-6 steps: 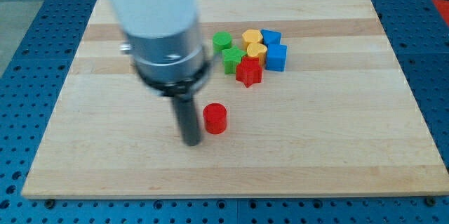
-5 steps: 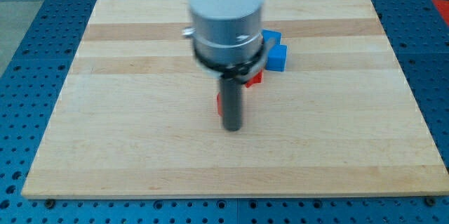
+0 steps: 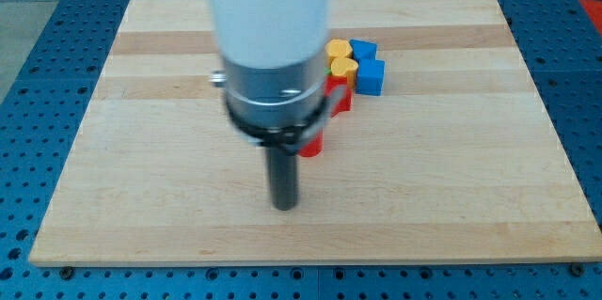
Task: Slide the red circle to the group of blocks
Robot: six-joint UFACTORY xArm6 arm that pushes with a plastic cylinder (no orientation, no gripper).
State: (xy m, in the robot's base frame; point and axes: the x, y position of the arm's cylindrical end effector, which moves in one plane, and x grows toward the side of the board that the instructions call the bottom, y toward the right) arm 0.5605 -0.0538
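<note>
Camera view, my tip: my tip (image 3: 284, 206) is resting on the pale wooden surface (image 3: 451, 178), toward the view's bottom of the red circle block.
Camera view, jaws: the arm is carrying none, only a straight dark rod.
Camera view, red circle block: the red circle block (image 3: 312, 144) is peeking out at the rod's right, mostly hidden by the arm.
Camera view, group: a red block (image 3: 340, 96), shape unclear, two yellow blocks (image 3: 340, 58) and two blue blocks (image 3: 369, 67) are sitting clustered toward the view's top, near the red circle block.
</note>
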